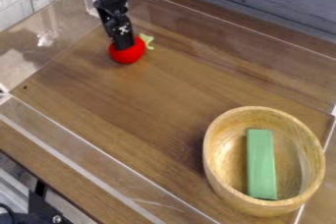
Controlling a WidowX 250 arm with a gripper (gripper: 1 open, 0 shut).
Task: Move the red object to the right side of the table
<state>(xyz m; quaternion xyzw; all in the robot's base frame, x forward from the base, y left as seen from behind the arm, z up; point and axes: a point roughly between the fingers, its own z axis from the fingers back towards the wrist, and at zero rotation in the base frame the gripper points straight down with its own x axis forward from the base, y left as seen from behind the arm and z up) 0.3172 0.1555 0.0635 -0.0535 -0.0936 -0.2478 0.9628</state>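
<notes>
The red object (pixel 128 54), a small rounded toy fruit with a green stem tip, lies on the table (pixel 184 85) near its far left corner. My black gripper (pixel 122 40) hangs straight down over it, its tips at the fruit's top rear. The jaws stand open, and the fruit rests on the wood, not lifted. The fingers hide the fruit's back edge.
A round light-wood bowl (pixel 218 135) stands at the near right with a green rectangular block (pixel 261 163) lying in it. Low clear acrylic walls (pixel 79 159) edge the tabletop. Bare wood stretches between the fruit and the bowl.
</notes>
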